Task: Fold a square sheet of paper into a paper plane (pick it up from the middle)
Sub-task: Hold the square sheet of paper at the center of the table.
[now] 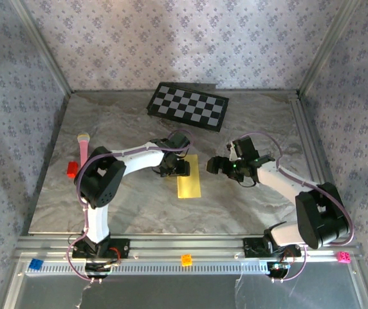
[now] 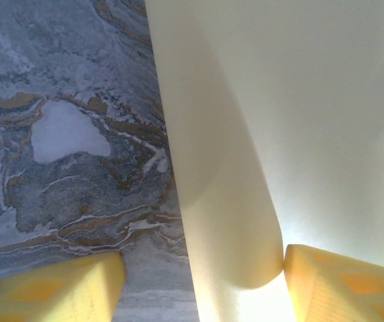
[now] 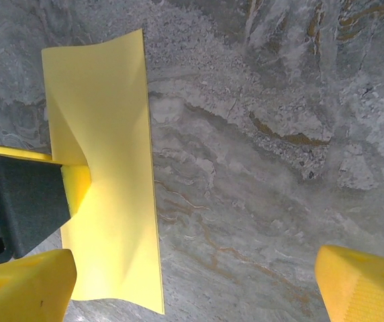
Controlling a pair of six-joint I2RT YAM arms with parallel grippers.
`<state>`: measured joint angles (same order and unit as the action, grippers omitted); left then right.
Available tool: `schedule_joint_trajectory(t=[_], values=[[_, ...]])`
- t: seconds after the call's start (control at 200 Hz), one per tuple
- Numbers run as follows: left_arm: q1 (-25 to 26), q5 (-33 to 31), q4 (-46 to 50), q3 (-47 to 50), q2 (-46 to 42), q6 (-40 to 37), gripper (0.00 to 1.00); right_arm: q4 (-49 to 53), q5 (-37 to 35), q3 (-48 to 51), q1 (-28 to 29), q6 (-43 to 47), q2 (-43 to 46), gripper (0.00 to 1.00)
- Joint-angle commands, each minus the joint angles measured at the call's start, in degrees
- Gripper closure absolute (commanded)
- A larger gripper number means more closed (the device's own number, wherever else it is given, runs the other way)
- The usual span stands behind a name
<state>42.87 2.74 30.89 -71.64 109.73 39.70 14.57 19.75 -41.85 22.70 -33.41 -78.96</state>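
Paper (image 1: 189, 179) folded in half, mid counter (image 1: 132, 206); dart folds remain. Left gripper (image 1: 176, 168) open, one finger (image 3: 76, 186) apparently against the raised fold. Right gripper (image 1: 214, 165) open, empty.

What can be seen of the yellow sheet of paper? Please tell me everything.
The square sheet of paper is thin, plain yellow, and shows as a narrow strip lying near the middle of the marbled table. One long side curls upward. The open left hand stands at that side, one finger pad touching the paper.
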Motion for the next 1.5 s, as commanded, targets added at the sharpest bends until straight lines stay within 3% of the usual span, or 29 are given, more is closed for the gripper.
schedule_joint_trajectory(t=[0.0, 0.255, 0.365, 0.61, 1.104, 1.274, 1.494], values=[[0.11, -0.46, -3.17, 1.67, 4.70, 0.99, 0.32, 0.48, -0.50, -1.50, 0.46, 0.81, -0.57, 0.06], [0.12, -1.07, -2.46, 1.72, 5.13, 0.45, 0.32, 0.22, -0.43, -1.55, 0.77, 0.89, -0.92, 0.07], [0.18, -0.85, -2.64, 1.65, 5.40, 0.04, 0.33, -0.33, 0.61, -1.59, 0.86, 0.89, -1.68, 0.11], [0.16, -0.46, -3.59, 2.02, 5.23, -1.08, 0.33, -1.21, 1.65, -2.92, 2.24, 0.65, -5.02, 0.42], [0.16, -1.51, -3.74, 1.76, 5.56, -1.26, 0.32, -1.18, 1.33, -4.71, 4.31, 0.36, -7.91, 0.44], [0.14, -1.25, -4.00, 1.83, 5.75, -1.53, 0.32, -2.16, 2.04, -5.28, 5.27, 0.23, -9.81, 0.58], [0.12, -0.99, -4.02, 1.94, 6.06, -1.76, 0.32, -5.94, 5.44, -6.81, 6.63, -1.03, -14.31, 0.90]])
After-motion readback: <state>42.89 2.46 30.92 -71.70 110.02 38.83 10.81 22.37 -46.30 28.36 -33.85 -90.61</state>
